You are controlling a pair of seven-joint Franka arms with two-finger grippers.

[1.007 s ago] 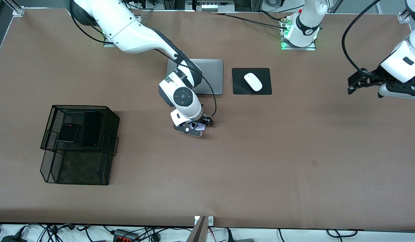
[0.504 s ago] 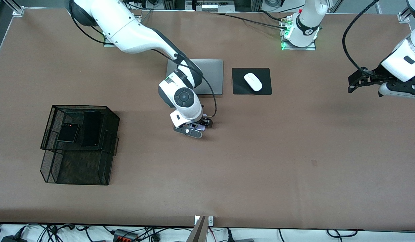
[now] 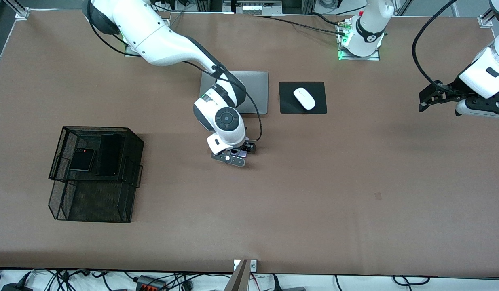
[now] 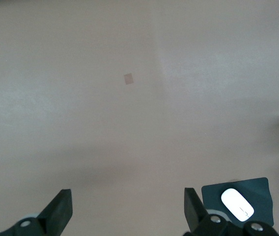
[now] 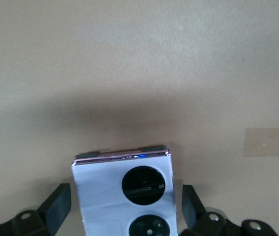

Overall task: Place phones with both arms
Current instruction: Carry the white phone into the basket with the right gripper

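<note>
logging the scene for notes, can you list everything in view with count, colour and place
phones: 3; slim black and folded black in the basket's top tray, lilac-white on the table between the right fingers
mesh basket: 1, black, right arm's end
laptop: 1, silver, beside the pad
mouse: 1, white, on a black pad
right gripper: open, around the lilac-white phone
left gripper: open, waiting above the table's left-arm end

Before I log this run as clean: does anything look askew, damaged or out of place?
Nothing stands out. Two black phones lie flat in the mesh basket. The lilac-white phone sits between the open right gripper. The left gripper waits open at its end of the table.
</note>
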